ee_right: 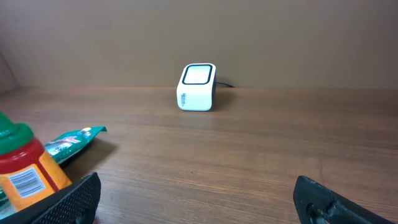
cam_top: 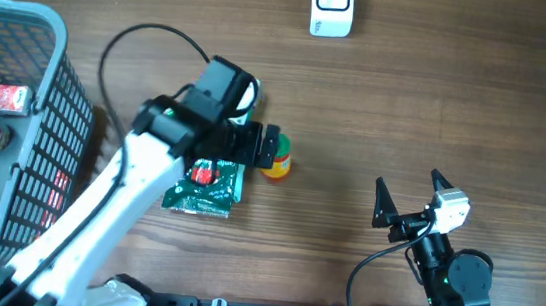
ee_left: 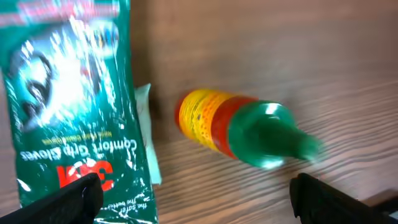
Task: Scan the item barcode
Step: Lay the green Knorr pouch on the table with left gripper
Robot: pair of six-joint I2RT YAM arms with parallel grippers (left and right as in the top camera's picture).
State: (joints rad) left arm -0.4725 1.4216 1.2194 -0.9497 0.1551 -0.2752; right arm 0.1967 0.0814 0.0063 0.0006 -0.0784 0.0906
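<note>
Wood table (cam_top: 458, 111), beige wall (ee_right: 280, 37) (scanner (ee_right: 196, 87) near); left gripper (ee_left: 193, 190), right gripper (ee_right: 196, 190) wide.

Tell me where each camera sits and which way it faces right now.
Overhead: above the table, looking straight down; shows the basket, scanner, left gripper by the bottle, right gripper apart.
Left wrist: rides the left gripper, looking down at the glove packet and bottle; own fingers at the bottom corners.
Right wrist: low over the table, facing the scanner; own fingers at the bottom corners.
Shared: bottle and glove packet appear in all three; scanner in overhead and right wrist.
</note>
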